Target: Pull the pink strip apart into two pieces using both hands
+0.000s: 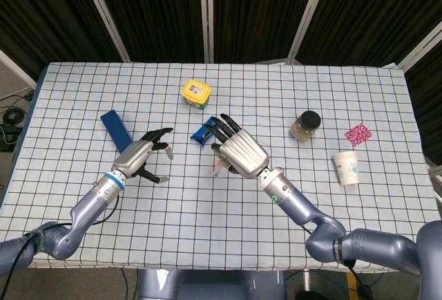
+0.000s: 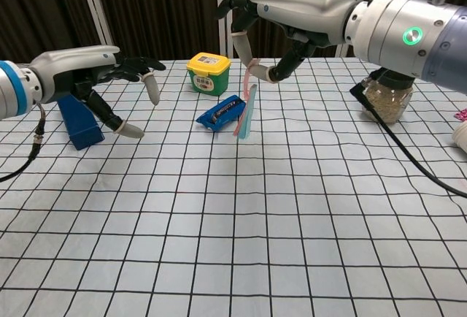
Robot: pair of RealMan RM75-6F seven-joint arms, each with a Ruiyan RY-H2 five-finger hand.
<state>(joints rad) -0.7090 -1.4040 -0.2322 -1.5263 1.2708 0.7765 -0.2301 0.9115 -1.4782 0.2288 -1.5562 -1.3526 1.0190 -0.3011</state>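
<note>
Pink strip [image 2: 246, 112] hangs from the right hand [image 2: 292, 17], pinched at its upper end between thumb and a fingertip, with its free length dangling above the checked tablecloth [image 2: 219, 244]. In the chest view it looks like one piece, pink on one face and pale blue on the other, so I judge the pulling apart has not begun. From the head view, the strip sits just at 8 o'clock of the right hand, only a sliver showing.

The left hand [image 2: 95, 76] hovers well apart at 9 o'clock of the strip, fingers spread and holding nothing. What seems left: bring the left hand across to take the lower end, then draw both hands away from each other until the strip splits.

Around the strip lie a blue packet [image 2: 222, 112] just beside it at 12 o'clock, a yellow-lidded tub [image 2: 208, 72] at 11 o'clock, and a blue box [image 2: 79, 127] near the left hand.
</note>
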